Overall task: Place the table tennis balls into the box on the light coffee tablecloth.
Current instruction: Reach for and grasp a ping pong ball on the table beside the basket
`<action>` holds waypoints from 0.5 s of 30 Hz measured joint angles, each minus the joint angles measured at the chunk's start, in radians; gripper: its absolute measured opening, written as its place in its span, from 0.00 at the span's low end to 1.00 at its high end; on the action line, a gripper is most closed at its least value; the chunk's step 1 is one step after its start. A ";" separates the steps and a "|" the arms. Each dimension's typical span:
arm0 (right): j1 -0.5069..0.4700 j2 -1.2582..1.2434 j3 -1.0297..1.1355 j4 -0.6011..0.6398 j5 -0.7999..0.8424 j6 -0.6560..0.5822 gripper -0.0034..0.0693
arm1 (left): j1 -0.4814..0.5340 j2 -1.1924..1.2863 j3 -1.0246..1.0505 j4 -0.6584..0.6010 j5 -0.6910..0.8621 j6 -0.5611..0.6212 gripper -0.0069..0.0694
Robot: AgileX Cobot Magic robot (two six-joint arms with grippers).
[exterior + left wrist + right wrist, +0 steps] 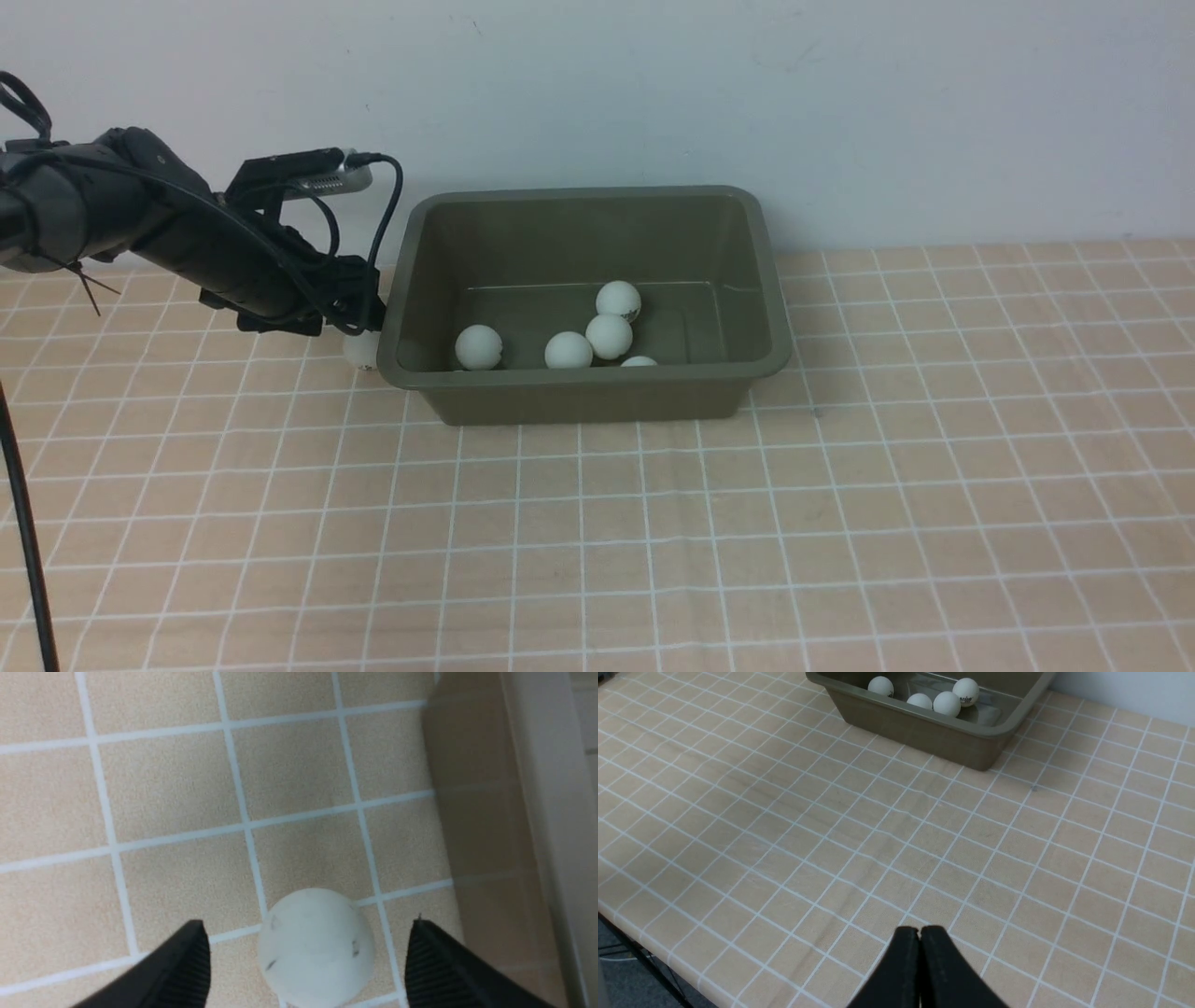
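Note:
The olive-green box (583,383) stands on the light coffee tablecloth (653,523) at the back middle. Several white table tennis balls (609,335) lie inside it; they also show in the right wrist view (947,703). One more ball (361,350) lies on the cloth a small gap away from the box's left wall. My left gripper (308,926) is open just above this ball (316,947), one finger on each side, not touching. In the front view the left gripper (359,322) is mostly hidden by its arm. My right gripper (920,931) is shut and empty, over the cloth near the front edge.
The box's left wall (551,788) stands close beside the left gripper. A white wall (840,112) rises right behind the box. The table's near edge (654,952) shows in the right wrist view. A black cable (23,523) hangs at the far left.

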 joint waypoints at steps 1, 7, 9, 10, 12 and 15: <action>0.000 0.000 0.000 0.000 0.000 0.000 0.03 | 0.000 0.000 0.000 0.000 0.000 0.000 0.71; 0.000 0.000 0.000 0.000 0.000 -0.001 0.03 | -0.004 0.000 0.000 0.002 -0.001 -0.003 0.71; 0.000 0.000 0.000 0.000 0.000 -0.001 0.03 | -0.006 0.000 0.000 0.002 -0.002 -0.003 0.71; 0.000 0.000 0.000 0.000 0.000 -0.001 0.03 | -0.008 0.001 0.000 0.002 -0.003 -0.003 0.71; 0.000 0.000 0.000 0.001 0.000 -0.001 0.03 | -0.010 0.008 0.000 0.002 -0.004 -0.003 0.71; 0.000 0.000 0.000 0.002 0.000 -0.001 0.03 | -0.010 0.027 0.000 0.001 -0.003 -0.006 0.71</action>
